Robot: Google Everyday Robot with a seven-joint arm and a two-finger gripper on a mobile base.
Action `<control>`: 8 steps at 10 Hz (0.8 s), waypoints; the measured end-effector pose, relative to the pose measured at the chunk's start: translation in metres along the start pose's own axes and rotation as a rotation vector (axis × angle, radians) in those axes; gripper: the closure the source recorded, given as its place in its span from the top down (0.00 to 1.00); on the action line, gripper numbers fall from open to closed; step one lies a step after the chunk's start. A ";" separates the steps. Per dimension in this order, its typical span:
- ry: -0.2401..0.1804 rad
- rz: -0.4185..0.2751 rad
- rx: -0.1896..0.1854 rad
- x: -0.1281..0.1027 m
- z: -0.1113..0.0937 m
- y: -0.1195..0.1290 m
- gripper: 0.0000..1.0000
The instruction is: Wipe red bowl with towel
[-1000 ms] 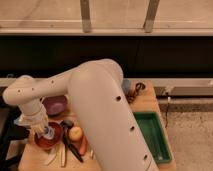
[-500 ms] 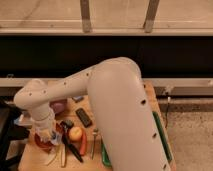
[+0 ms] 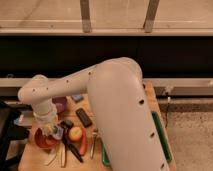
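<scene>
Camera view is filled largely by the robot's white arm [image 3: 115, 110], which is bent across the wooden table [image 3: 150, 100] and blocks most of it from sight. The red bowl [image 3: 42, 140] is seen at the table's left front, round and orange-red with a glossy inside, partly covered from above by the wrist. The gripper [image 3: 51, 133] is lowered into the bowl, and the towel [image 3: 56, 132], a small pale blue-white scrap of cloth, is seen at its tip against the bowl's right rim; the fingers are pinched on the cloth. A purple bowl [image 3: 60, 103] is placed just behind the arm's elbow, with a small blue block [image 3: 77, 98] near it. A dark rectangular object [image 3: 83, 117] is laid toward the middle, an apple [image 3: 75, 133] is set just beside the red bowl, and several utensils [image 3: 70, 150] are spread along the front edge. A green tray [image 3: 162, 137] is partly hidden at the right.
</scene>
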 end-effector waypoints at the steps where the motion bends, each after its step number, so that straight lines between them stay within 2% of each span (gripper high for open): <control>1: 0.005 -0.012 0.011 -0.014 -0.001 -0.001 0.00; 3: 0.015 -0.027 0.016 -0.031 0.000 0.004 0.00; 5: 0.028 -0.030 0.010 -0.027 0.003 0.010 0.00; 6: 0.037 -0.023 0.008 -0.017 0.005 0.014 0.00; 8: 0.051 0.026 0.004 0.019 0.008 0.014 0.00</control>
